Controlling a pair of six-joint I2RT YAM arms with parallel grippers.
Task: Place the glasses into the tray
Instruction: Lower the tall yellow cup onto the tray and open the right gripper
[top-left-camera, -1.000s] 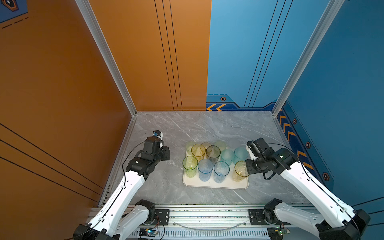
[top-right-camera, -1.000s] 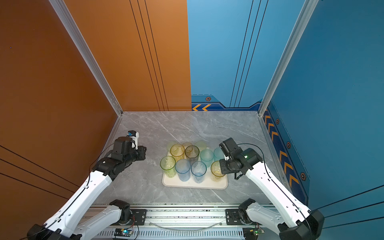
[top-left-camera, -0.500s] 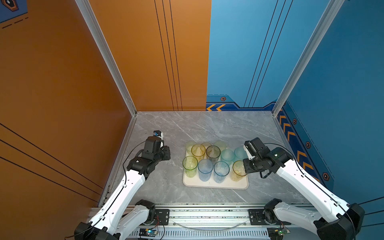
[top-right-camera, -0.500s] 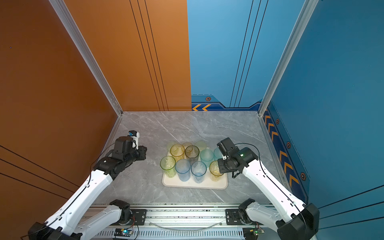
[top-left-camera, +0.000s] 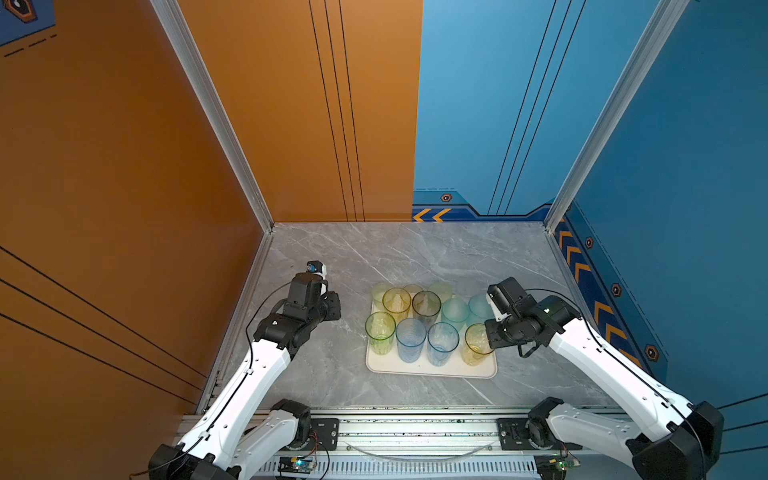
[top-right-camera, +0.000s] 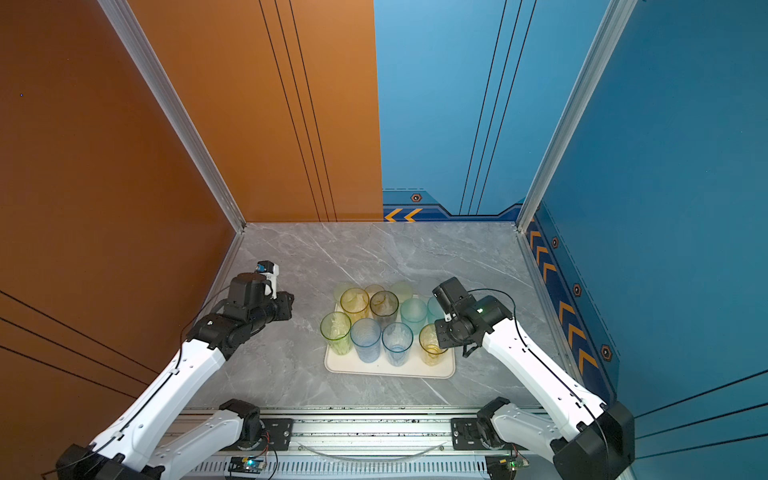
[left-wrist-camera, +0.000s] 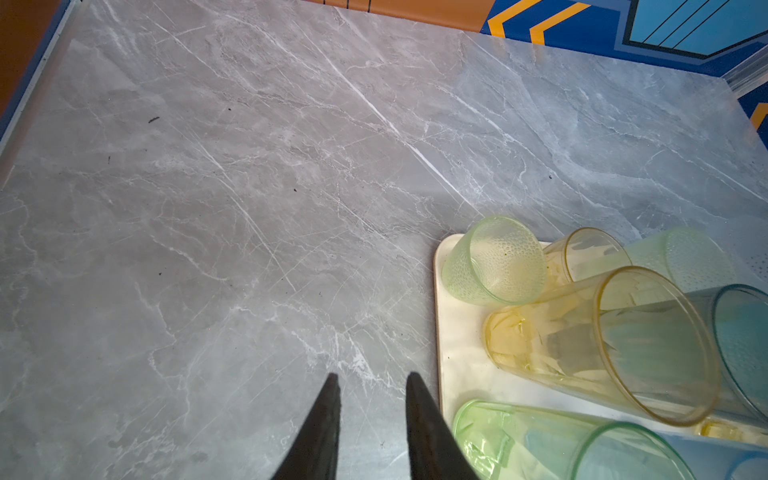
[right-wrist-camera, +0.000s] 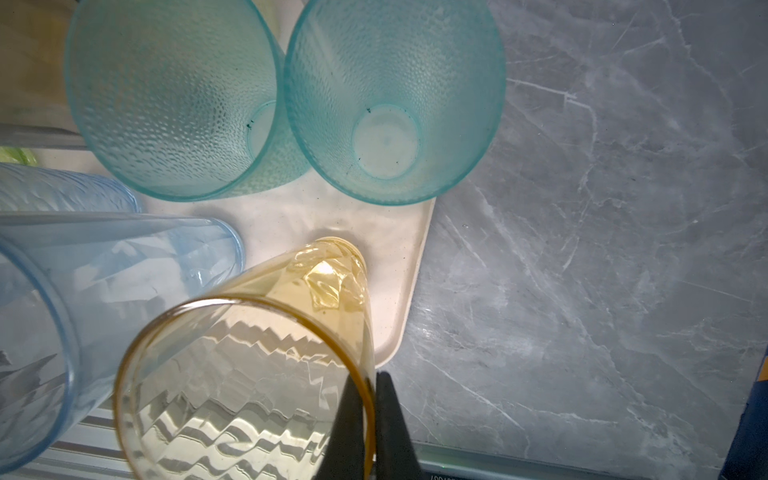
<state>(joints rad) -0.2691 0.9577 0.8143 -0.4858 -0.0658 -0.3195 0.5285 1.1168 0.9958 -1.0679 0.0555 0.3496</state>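
We count eleven translucent plastic tumblers (top-left-camera: 410, 338), upright on one cream-white, round-cornered rectangular tray (top-left-camera: 419, 369): three green, three yellow, two blue, two teal, one smoky grey. The teal pair (right-wrist-camera: 174, 95) is pebbled, the blue rippled. Our right fingers (right-wrist-camera: 392, 419) pinch the rim of the faceted yellow tumbler (right-wrist-camera: 249, 374) at the tray's near right corner; our left fingers (left-wrist-camera: 326, 419) stand apart, empty, above the grey marble-veined counter (left-wrist-camera: 249, 166). Orange and blue walls (top-left-camera: 291, 104) enclose it.
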